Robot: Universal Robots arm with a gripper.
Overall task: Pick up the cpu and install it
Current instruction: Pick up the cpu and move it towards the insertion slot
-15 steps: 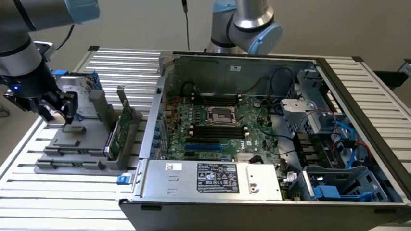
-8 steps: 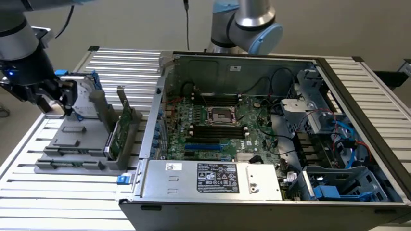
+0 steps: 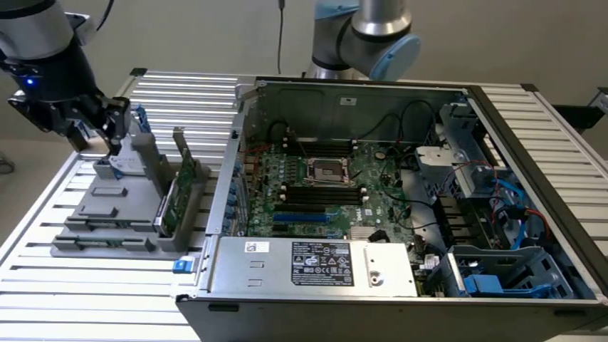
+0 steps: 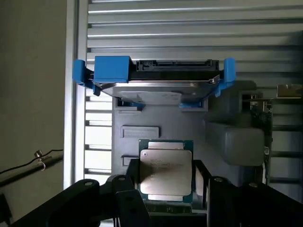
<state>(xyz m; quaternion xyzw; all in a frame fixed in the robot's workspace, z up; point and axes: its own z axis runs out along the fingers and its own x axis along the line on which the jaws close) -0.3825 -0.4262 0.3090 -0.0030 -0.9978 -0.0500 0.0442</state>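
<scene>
Gripping the cpu [image 4: 165,165] by two opposite edges, hand [image 4: 167,178] closed on it above the gray holder [image 4: 161,118]

Soft, even light leaves pale glare on the slatted table [image 3: 85,285] and shade inside the computer case [image 3: 352,100].

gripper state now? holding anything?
Gripper: closed, holding the small flat square CPU with silvery metal top between its fingers.

You recognise the silver-grey tubular arm [image 3: 369,21] by its pale blue joint caps [image 3: 394,57] and its black gripper [image 3: 100,128] carrying a small blue light [image 3: 28,82].
</scene>
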